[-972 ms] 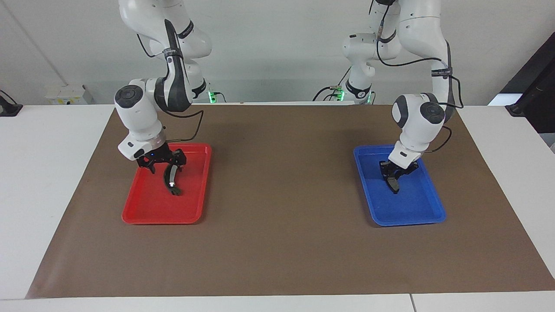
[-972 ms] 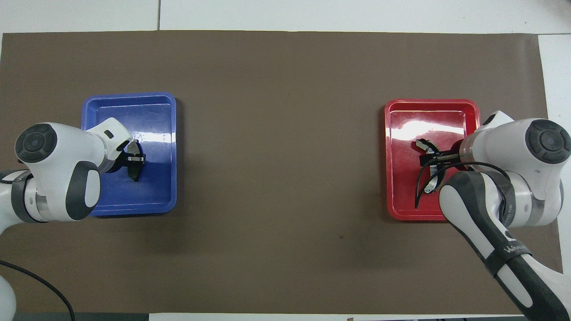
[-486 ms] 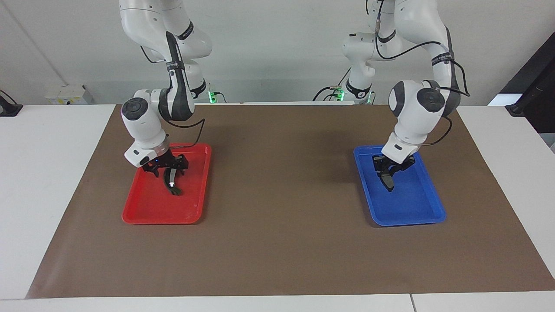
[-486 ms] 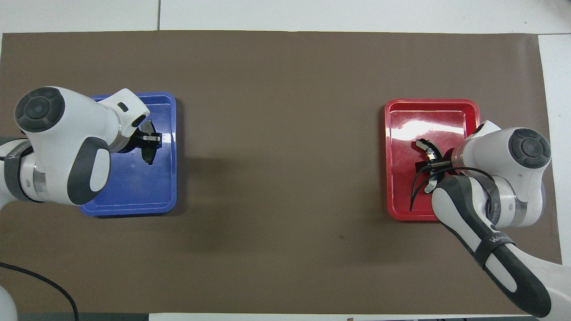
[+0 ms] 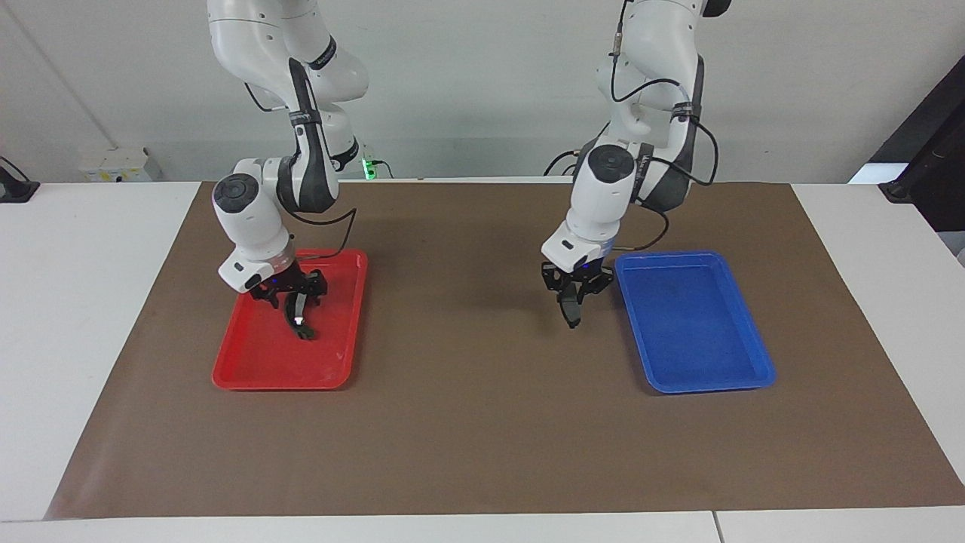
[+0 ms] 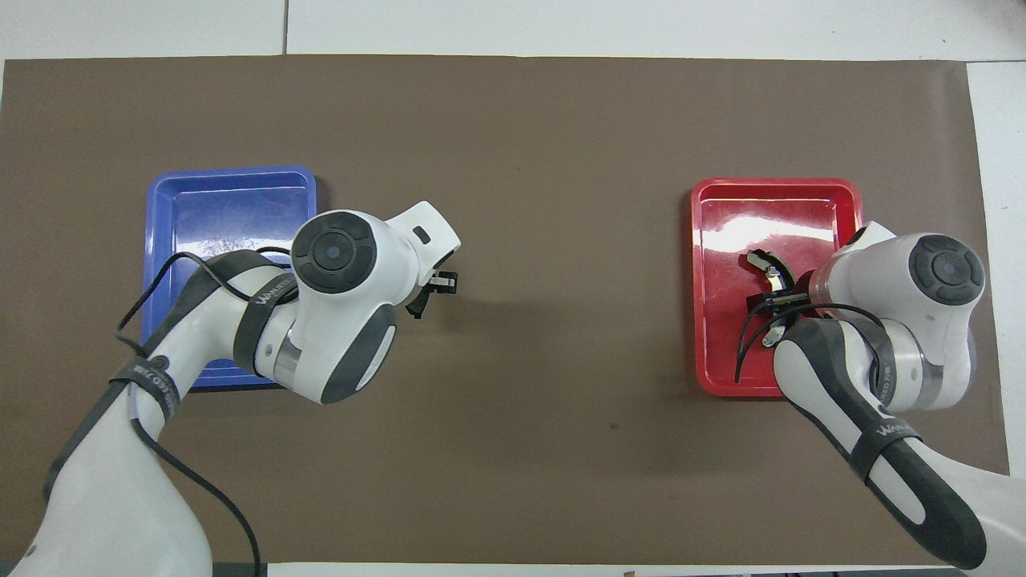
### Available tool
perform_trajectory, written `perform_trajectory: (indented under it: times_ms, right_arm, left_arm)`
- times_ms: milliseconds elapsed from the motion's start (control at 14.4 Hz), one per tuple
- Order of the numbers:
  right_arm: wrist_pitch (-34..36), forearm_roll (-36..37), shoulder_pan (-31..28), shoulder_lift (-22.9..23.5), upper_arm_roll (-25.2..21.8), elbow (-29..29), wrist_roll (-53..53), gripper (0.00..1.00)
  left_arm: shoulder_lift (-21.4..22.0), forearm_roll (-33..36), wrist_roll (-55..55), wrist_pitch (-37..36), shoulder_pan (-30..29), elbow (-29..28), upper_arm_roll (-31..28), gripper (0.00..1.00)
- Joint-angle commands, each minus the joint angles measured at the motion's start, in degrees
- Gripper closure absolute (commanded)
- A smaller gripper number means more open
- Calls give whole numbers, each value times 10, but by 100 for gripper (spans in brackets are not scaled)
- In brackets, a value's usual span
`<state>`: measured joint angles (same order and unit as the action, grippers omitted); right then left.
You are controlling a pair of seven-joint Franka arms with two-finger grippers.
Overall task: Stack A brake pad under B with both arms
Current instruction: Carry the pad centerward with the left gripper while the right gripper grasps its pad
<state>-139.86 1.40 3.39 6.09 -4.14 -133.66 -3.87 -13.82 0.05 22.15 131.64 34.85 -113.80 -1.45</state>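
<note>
Left gripper (image 5: 571, 300) clamps the A brake pad (image 5: 571, 311) in the air over the brown mat (image 5: 467, 422); right gripper (image 5: 290, 296) is down at B (image 5: 299, 317) in the red tray (image 5: 249, 373).

The left jaws are pressed together on the A brake pad, which hangs edge-down below them, just beside the blue tray (image 5: 709, 381) toward the table's middle. In the facing view the right gripper straddles the upper end of B, touching it or nearly so; whether its jaws have gripped cannot be told. B lies in the red tray, its silvery strip showing, its free end pointing to about 5 o'clock there. The overhead view shows B (image 6: 768, 272) curving to 11 o'clock from the right gripper (image 6: 771, 303), and the blue tray (image 6: 228, 175) partly covered by the left arm; the left gripper (image 6: 433, 287) shows only as a sliver at the wrist's edge. Only the facing view shows the pad clear of the mat.
</note>
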Motion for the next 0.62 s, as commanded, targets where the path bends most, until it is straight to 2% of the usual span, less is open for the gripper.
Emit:
perform_trajectory:
  times_ms: [0, 69, 139, 208, 278, 347, 417, 556]
  right_arm:
    - [-9, -7, -8, -2, 4, -8, -18, 52]
    - [-8, -7, -8, -2, 3, -8, -18, 76]
    - [-8, -7, -8, -2, 4, -8, -12, 97]
    - [-8, -8, -8, -2, 4, -7, -10, 100]
    - [-6, -9, -7, -1, 4, -4, -8, 100]
    - [-2, -10, -7, -1, 4, -1, -2, 100]
    - [7, -10, -7, 1, 4, 11, 8, 100]
    - [52, -10, -3, 2, 4, 47, 41, 100]
  left_arm:
    - [-55, -2, 22, 31, 34, 44, -9, 87]
    - [-63, -3, 22, 47, 48, 40, -8, 83]
    - [-65, -3, 22, 49, 58, 39, -8, 74]
    - [-65, -4, 19, 52, 61, 34, -8, 65]
    - [-63, -4, 22, 50, 65, 30, -7, 47]
    - [-62, -6, 25, 48, 66, 30, -7, 22]
    - [-61, -6, 25, 47, 64, 31, -7, 3]
    - [-40, -6, 19, 25, 57, 27, -10, 2]
